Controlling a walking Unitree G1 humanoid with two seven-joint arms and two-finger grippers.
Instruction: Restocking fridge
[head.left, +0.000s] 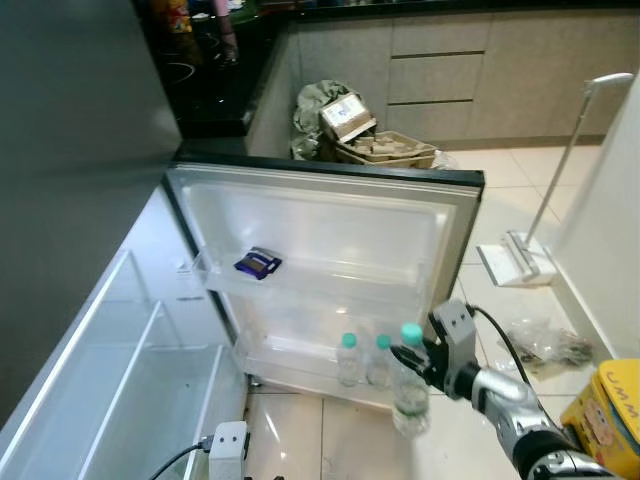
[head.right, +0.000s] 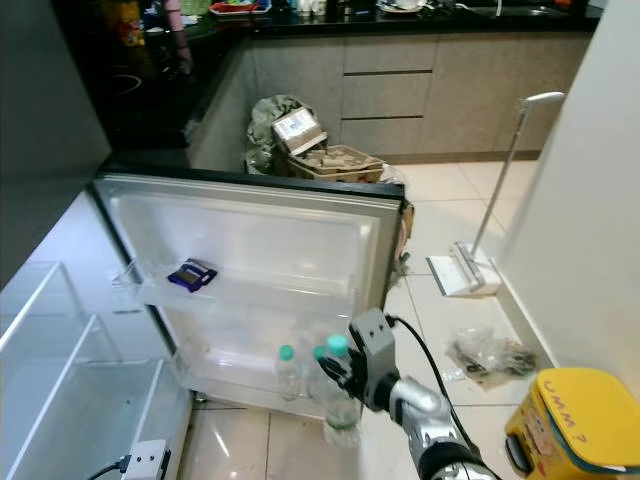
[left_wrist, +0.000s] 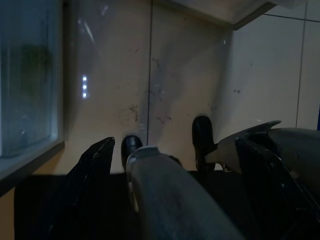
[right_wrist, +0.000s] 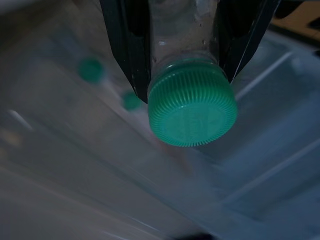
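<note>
Gripping a clear bottle (head.left: 411, 385) with a green cap (right_wrist: 192, 111), the right hand (head.left: 420, 362) is pinching its neck between both fingers (right_wrist: 125, 35) and holding it upright just beside the open fridge door (head.left: 330, 240). Two more green-capped bottles (head.left: 362, 360) are standing in the door's lower shelf (head.left: 290, 355), and a dark blue packet (head.left: 257, 264) is lying in the upper shelf. The left hand (left_wrist: 170, 155) is hanging over the floor (left_wrist: 180, 70), its fingers spread apart.
</note>
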